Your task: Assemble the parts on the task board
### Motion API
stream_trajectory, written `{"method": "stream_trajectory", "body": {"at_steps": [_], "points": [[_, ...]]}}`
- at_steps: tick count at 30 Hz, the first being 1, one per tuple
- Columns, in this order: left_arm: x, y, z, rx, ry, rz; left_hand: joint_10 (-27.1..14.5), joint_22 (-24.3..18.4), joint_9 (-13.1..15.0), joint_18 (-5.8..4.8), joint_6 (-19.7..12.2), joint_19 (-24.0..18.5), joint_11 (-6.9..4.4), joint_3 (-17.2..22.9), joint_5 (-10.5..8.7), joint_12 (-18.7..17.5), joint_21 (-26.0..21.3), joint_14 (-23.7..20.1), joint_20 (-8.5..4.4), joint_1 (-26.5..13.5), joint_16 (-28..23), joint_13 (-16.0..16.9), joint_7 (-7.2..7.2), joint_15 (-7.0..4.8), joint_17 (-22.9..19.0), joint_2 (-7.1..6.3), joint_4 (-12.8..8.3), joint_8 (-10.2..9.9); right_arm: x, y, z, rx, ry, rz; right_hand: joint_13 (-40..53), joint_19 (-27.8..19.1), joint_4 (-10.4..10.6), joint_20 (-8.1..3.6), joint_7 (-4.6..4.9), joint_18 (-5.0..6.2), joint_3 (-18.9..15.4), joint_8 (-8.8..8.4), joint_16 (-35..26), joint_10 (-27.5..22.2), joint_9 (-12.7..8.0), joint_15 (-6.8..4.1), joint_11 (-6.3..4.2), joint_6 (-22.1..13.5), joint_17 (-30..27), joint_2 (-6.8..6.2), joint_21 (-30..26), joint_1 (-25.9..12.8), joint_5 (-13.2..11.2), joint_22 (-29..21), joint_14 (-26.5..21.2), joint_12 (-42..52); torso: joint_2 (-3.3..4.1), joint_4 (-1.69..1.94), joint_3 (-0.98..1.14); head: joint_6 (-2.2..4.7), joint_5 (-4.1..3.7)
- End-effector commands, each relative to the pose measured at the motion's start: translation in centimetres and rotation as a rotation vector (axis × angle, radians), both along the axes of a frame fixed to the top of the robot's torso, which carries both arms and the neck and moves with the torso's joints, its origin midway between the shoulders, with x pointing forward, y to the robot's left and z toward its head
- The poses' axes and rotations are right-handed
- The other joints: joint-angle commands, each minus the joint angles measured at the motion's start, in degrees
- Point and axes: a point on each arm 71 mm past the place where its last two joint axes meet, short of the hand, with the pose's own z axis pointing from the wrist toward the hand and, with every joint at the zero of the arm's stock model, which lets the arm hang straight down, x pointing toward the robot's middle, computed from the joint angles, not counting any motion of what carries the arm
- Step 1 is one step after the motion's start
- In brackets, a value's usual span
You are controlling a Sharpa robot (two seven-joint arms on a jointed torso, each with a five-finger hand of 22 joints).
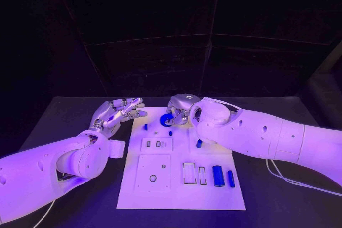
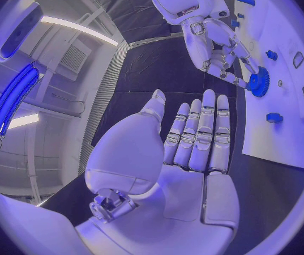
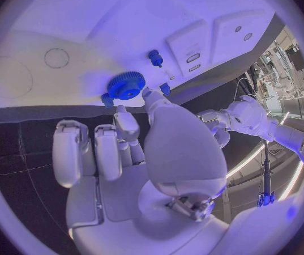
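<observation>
Gear [image 1: 167, 120], blue and toothed, sits at the far end of the task board [image 1: 182, 193], pinched in the fingertips of the right hand [image 1: 181, 109]. Left hand [image 1: 114, 113] hovers just off the board's left edge, fingers straight and spread, holding nothing.

Risk, as a judgement: the pinch looks shallow, on the gear's rim only, so the gear could tilt or slip out before it seats, or jam crooked on its post. It could also knock the small blue pegs [image 1: 145, 126] nearby.

Head view hides much of the gear behind the right hand; right wrist view shows the gear [image 3: 126, 85] face-on, with teeth and hub, against the board. Left wrist view gives a side look at the right hand's fingertips [image 2: 226, 73] meeting the gear [image 2: 258, 82].
</observation>
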Motion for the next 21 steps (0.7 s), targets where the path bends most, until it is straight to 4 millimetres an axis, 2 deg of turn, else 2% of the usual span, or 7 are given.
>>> {"method": "stream_trajectory", "body": {"at_steps": [1,3,13,18,21], "points": [[0.0,-0.1,0.2,-0.002,-0.010,-0.008,0.08,-0.08,-0.06,0.86,0.13,0.26,0.16,0.01,0.28,-0.23,-0.34,0.22,0.01,0.15,-0.33,-0.10,0.30,0.07,0.08,0.53,-0.45,-0.26,0.0,0.1,-0.2,-0.025,0.039,0.001,-0.13,-0.01,1.21,0.62,-0.15,-0.82,-1.97,0.29,-0.14,-0.35,0.18,0.48,0.14,-0.04,2.97,0.51,-0.25,-2.14,2.73,5.29,3.56,-0.34,0.02,0.04,0.01,-0.02,0.02],[0.0,-0.1,0.2,-0.001,-0.008,-0.008,0.00,-0.11,-0.08,0.85,0.05,0.26,0.21,-0.03,0.28,-0.32,-0.39,0.20,0.03,0.09,-0.40,-0.10,0.37,0.10,0.10,0.53,-0.47,-0.34,0.0,0.1,-0.3,-0.031,0.048,0.000,-0.15,0.02,1.48,0.63,-0.18,-0.83,-3.21,0.38,-0.11,-0.46,0.23,0.47,0.09,0.19,3.06,1.03,-0.25,-3.24,4.99,5.34,3.56,-0.37,0.01,0.05,0.01,-0.04,0.00],[0.0,-0.1,0.1,0.000,-0.006,-0.006,0.00,-0.11,-0.08,0.85,0.05,0.26,0.21,-0.03,0.28,-0.32,-0.39,0.20,0.03,0.09,-0.40,-0.10,0.37,0.10,0.10,0.53,-0.47,-0.34,0.0,-0.3,-0.2,-0.020,0.042,-0.006,0.29,0.18,1.36,0.63,-0.24,-0.87,-4.21,0.48,-0.03,-0.26,0.26,0.45,0.04,0.43,3.27,1.63,-0.16,-3.01,5.57,5.56,3.60,0.14,0.00,0.01,0.00,0.01,0.08],[0.0,0.1,0.2,0.001,-0.007,-0.004,-0.05,-0.15,-0.08,0.84,0.00,0.25,0.25,-0.05,0.28,-0.39,-0.44,0.18,0.05,0.06,-0.47,-0.11,0.42,0.13,0.10,0.55,-0.50,-0.41,-0.4,-1.4,1.1,0.140,-0.069,0.022,3.11,0.86,0.15,0.33,-0.67,-1.06,-4.91,1.00,0.27,1.50,0.36,0.09,-0.40,1.66,3.90,2.68,0.22,0.21,9.83,6.44,3.74,3.42,-0.06,-0.14,0.07,0.30,0.16],[0.0,0.3,0.2,0.003,-0.007,0.001,-0.05,-0.15,-0.08,0.84,0.00,0.25,0.25,-0.05,0.28,-0.39,-0.44,0.18,0.05,0.06,-0.47,-0.11,0.42,0.13,0.10,0.55,-0.50,-0.41,-1.0,-2.6,1.7,0.232,-0.098,0.061,3.37,0.65,-1.02,0.25,-0.61,-1.00,-4.60,0.79,0.17,1.50,0.25,0.04,-0.41,1.42,3.69,3.22,0.10,2.60,10.21,6.17,3.69,3.63,-0.13,-0.28,0.15,0.58,0.14]]}}
